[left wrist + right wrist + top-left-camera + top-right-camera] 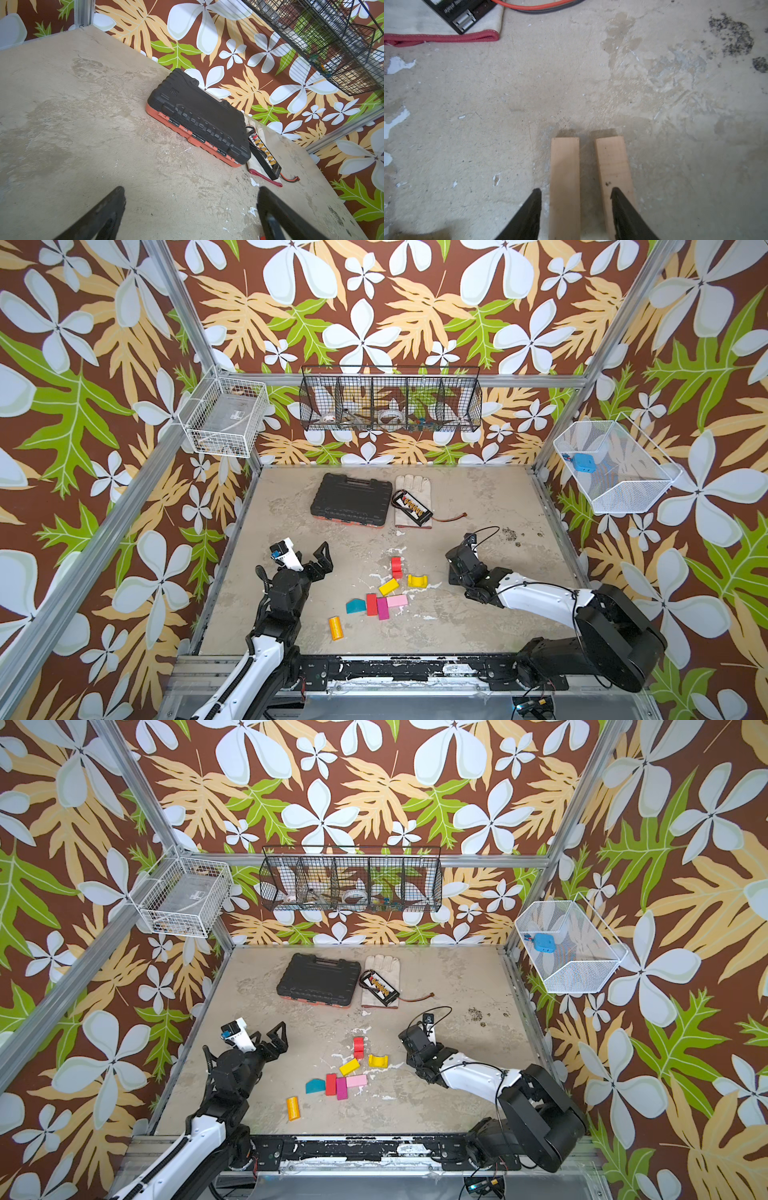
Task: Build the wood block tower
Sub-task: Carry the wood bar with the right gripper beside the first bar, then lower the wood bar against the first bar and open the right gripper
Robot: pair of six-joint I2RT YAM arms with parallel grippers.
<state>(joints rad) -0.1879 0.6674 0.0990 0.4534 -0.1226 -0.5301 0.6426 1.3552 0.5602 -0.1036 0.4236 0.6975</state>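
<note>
My right gripper (575, 189) stands partly spread, pinching nothing, over two tan blocks (564, 176) lying side by side at its fingertips. Both top views hide those, but show coloured blocks (386, 593) scattered between it and my wide-spread, empty left gripper (191, 189).

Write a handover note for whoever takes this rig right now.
Left pincer: open, empty, off to the side.
Right pincer: open, low over two tan blocks lying side by side, a gap between them.
Coloured blocks lie loose between the two arms; orange cylinder nearest the robot.
Done: tan base pair down. Left: stack all the coloured pieces; no tower yet.
</note>
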